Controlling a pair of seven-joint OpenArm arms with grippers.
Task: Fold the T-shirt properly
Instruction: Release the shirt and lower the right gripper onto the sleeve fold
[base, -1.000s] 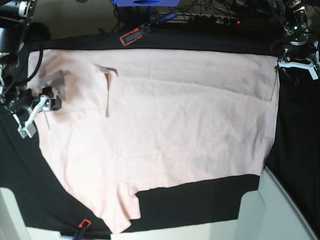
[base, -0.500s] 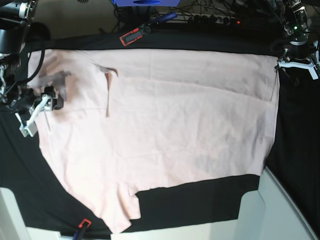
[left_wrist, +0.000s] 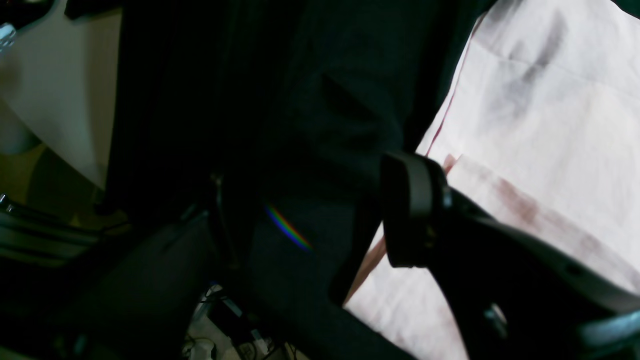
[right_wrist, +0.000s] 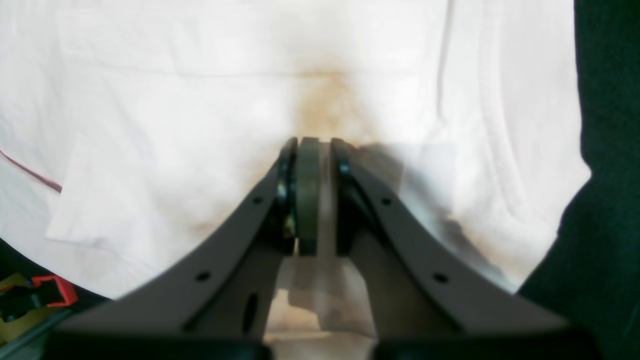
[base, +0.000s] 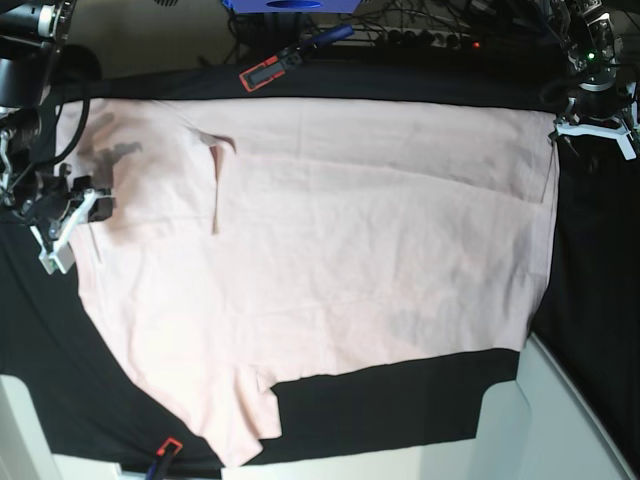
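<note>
Under the nearly clenched right gripper (right_wrist: 314, 200), the flat T-shirt (base: 340, 250); whether cloth is pinched, unclear.

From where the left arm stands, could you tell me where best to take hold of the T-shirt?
Probably the T-shirt's straight edge just beside the left hand, coming in sideways from over the black cloth: it lies flat there, so one finger must slip under it.

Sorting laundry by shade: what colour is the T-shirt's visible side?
Plain pale pink, T-shirt, clearest in the base view.
</note>
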